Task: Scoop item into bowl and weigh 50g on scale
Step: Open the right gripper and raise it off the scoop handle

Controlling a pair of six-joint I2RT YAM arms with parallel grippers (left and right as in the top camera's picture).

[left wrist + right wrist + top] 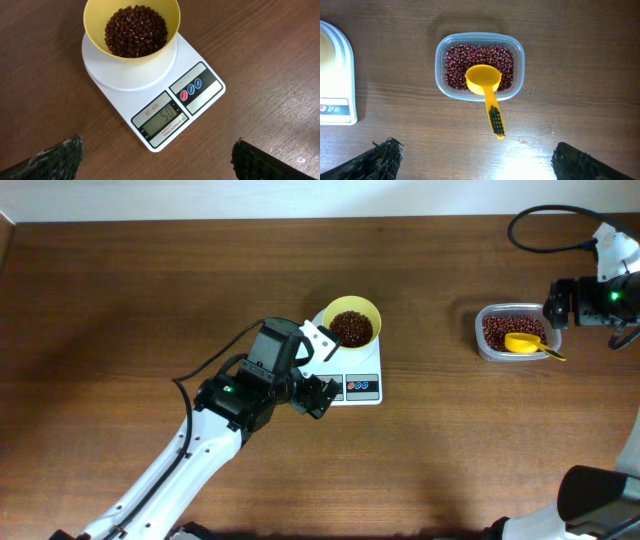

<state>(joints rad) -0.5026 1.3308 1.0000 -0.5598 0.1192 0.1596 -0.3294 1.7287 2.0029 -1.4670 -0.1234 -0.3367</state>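
Note:
The pale-yellow bowl (352,301) stands on the round platform of the white scale (362,385) and holds a heap of reddish-brown beans (351,328). In the left wrist view the bowl (172,20), its beans (136,31) and the scale (200,107) show clearly, and the display reads 50. My left gripper (322,368) is open and empty just in front of the scale's near edge, its fingers wide apart over bare wood (157,165). My right gripper (552,308) is open and empty beside the bean tub; it also shows in the right wrist view (477,162).
A clear rectangular tub (487,315) of beans (480,55) sits at the right, with a yellow long-handled scoop (484,80) resting in it, handle sticking out over the rim towards my right gripper. A black cable loops at the back right (530,220).

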